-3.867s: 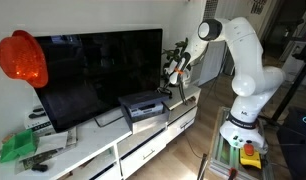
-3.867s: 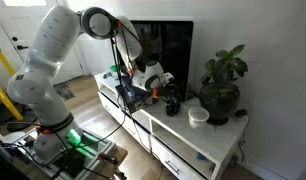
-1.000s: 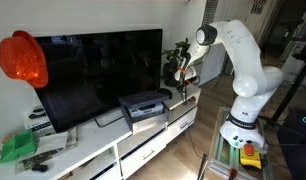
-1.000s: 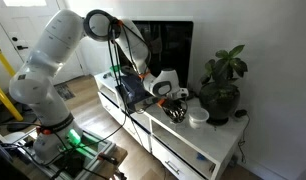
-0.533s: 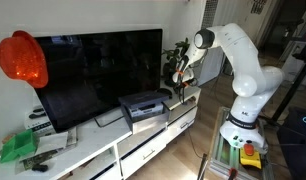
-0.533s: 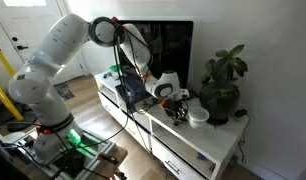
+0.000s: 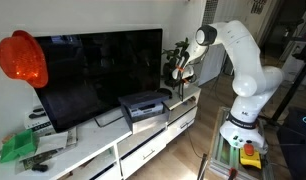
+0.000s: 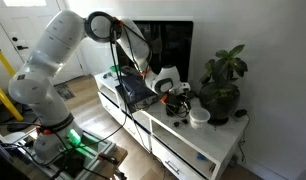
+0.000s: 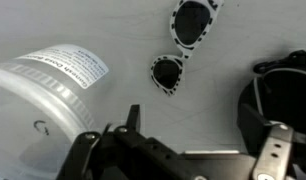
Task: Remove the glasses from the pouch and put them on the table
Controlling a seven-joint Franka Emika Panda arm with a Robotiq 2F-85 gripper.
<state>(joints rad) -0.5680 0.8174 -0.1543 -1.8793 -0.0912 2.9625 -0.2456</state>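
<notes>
The glasses (image 9: pixel 183 42), with a black-and-white patterned frame and dark lenses, lie flat on the white table (image 9: pixel 103 25), free of any grip. My gripper (image 9: pixel 193 118) hangs just above the table with its jaws wide open and nothing between them. A dark, soft object that looks like the pouch (image 9: pixel 285 72) lies at the right edge of the wrist view, next to one finger. In both exterior views the gripper (image 8: pixel 177 98) (image 7: pixel 179 72) is low over the end of the long sideboard (image 8: pixel 198 142), beside the television; the glasses can be made out in one of them.
A white tub with a printed label (image 9: pixel 48 85) stands close beside the gripper; it shows as a white container (image 8: pixel 198 117) in an exterior view. A potted plant (image 8: pixel 221 85) sits at the sideboard's end. A television (image 7: pixel 103 70) and a black box (image 7: pixel 143 104) fill the middle.
The jaws have gone from nearly closed to wide open, and the glasses now lie loose on the table. The gripper has moved down slightly.
</notes>
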